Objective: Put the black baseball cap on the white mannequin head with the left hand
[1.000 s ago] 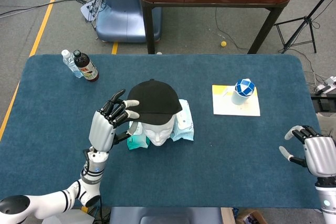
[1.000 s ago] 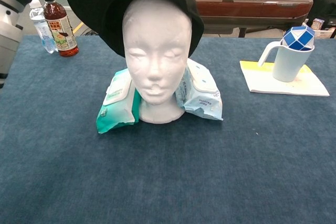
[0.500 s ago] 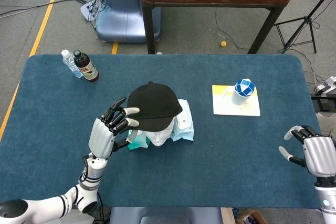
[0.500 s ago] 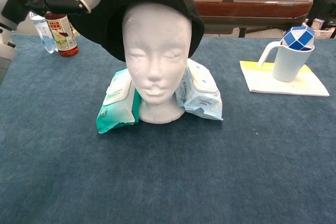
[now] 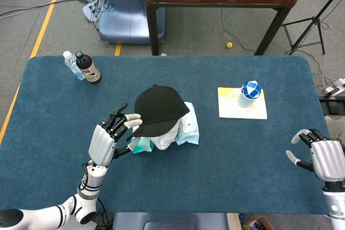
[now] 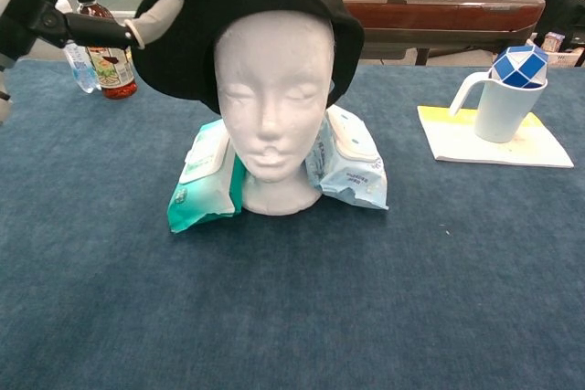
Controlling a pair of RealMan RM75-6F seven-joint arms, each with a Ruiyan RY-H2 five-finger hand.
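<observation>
The black baseball cap [image 5: 160,110] sits over the top of the white mannequin head [image 6: 272,98], its brim sticking out to the left in the chest view. My left hand [image 5: 110,133] is beside the head on the left and pinches the brim, a pale fingertip [image 6: 157,15] pressing on the brim's underside. Most of that hand is cut off at the chest view's left edge. My right hand [image 5: 323,157] hovers at the table's right edge with its fingers apart and nothing in it.
Two wet-wipe packs [image 6: 206,180] [image 6: 347,166] lean against the mannequin's neck. A brown-liquid bottle [image 5: 88,68] and a small water bottle [image 5: 71,64] stand at the back left. A mug holding a blue-white ball [image 5: 249,93] sits on a white sheet [image 5: 232,110] at the right.
The cap has come down lower over the mannequin head. My left hand moved down and nearer with the brim. The right hand has not moved.
</observation>
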